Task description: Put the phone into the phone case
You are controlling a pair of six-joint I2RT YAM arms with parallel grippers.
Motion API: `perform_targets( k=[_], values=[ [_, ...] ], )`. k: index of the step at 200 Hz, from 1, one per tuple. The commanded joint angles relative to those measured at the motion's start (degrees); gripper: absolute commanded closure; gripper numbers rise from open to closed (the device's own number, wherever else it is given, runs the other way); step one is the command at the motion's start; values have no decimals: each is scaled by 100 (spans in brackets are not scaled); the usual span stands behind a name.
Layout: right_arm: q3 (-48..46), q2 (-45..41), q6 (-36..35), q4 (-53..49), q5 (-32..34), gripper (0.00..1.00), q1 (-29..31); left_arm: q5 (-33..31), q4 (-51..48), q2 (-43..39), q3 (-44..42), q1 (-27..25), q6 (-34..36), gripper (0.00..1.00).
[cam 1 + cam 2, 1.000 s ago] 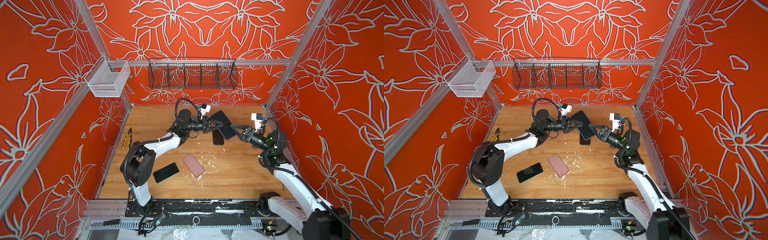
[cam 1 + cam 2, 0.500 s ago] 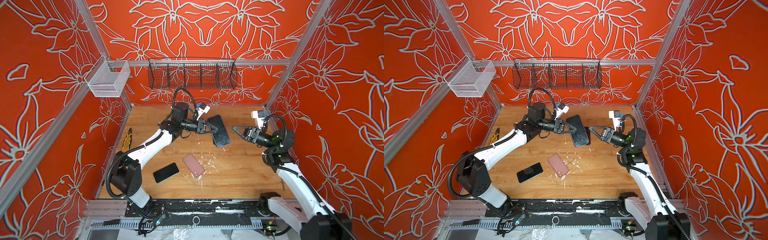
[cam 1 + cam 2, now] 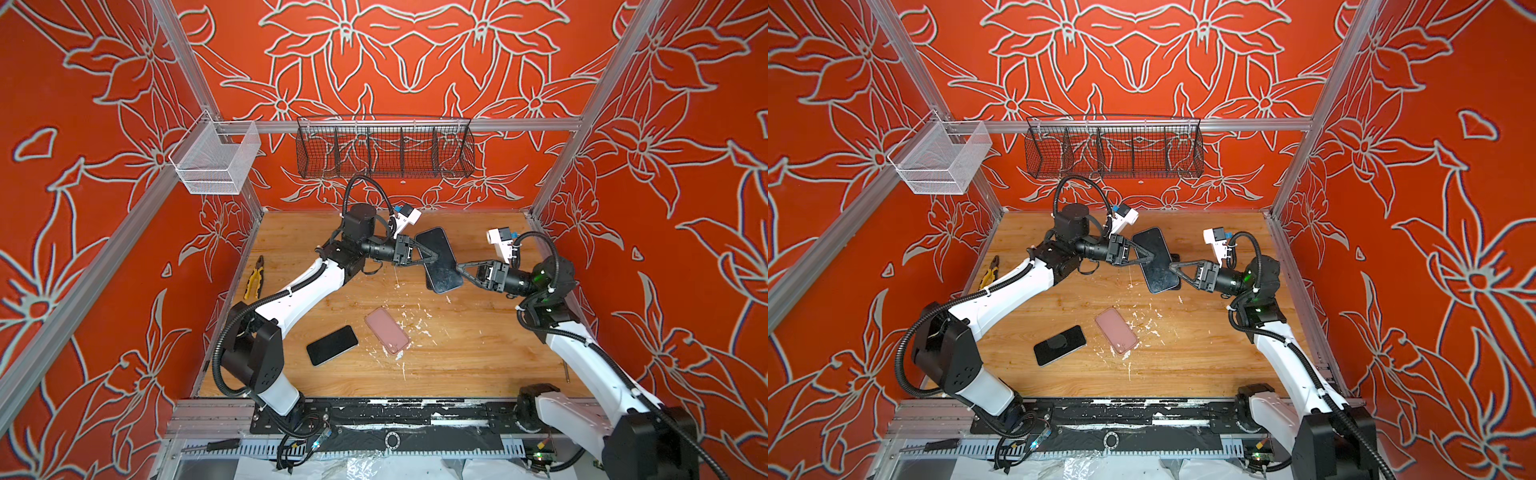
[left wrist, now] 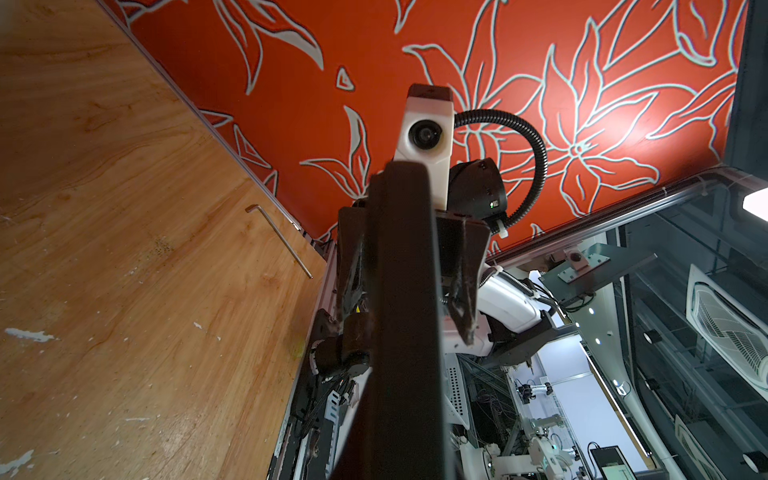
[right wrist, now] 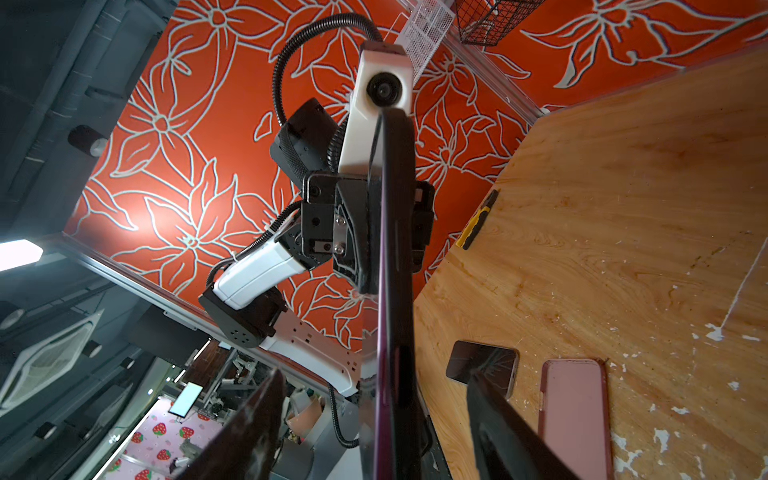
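Left hand [image 3: 433, 258]: pinched shut on one long edge of a black rounded-corner slab [image 3: 445, 248]. Holds it in the air above the rear-centre of the wooden counter [image 3: 478, 357], broad face toward both top views.
Why held so: prob. to offer the free long edge to the other arm, for a hand-over or a 2-hand squeeze.
Right hand [image 3: 459, 270]: spread. Its fingers [image 5: 503, 432] straddle the slab's opp. edge w/ a gap each side, so no grip yet.
Slab ID: phone, case, or phone in case; cannot tell. Wrist views show it edge-on only.
Glossy black phone [image 3: 332, 345]: lies flat nr the counter's front edge, left of centre, untouched.
Pink soft phone case [image 3: 387, 330]: flat, just beside that phone toward centre, not touching. Which face is up: unclear.
Hidden: left fingertips are behind the slab in the left wrist view. A dark patch under the slab may be shadow or another item.
Edge clutter: yellow-handled pliers [image 3: 254, 277] by the left edge and a steel hex key [image 4: 279, 239] by the right edge, both well apart from the work.
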Motion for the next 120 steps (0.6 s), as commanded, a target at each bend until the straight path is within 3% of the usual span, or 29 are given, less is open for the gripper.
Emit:
perform_targets(
  k=[1, 73, 120],
  values=[
    [-95, 58, 28, 487, -133, 41, 69, 268, 531, -144, 97, -20, -207, 100],
    [-168, 160, -34, 549, 47, 100, 104, 300, 553, -112, 105, -20, -269, 100],
    [-135, -63, -582, -393, 414, 100, 105, 201, 578, -111, 140, -9, -269, 100]
  ],
)
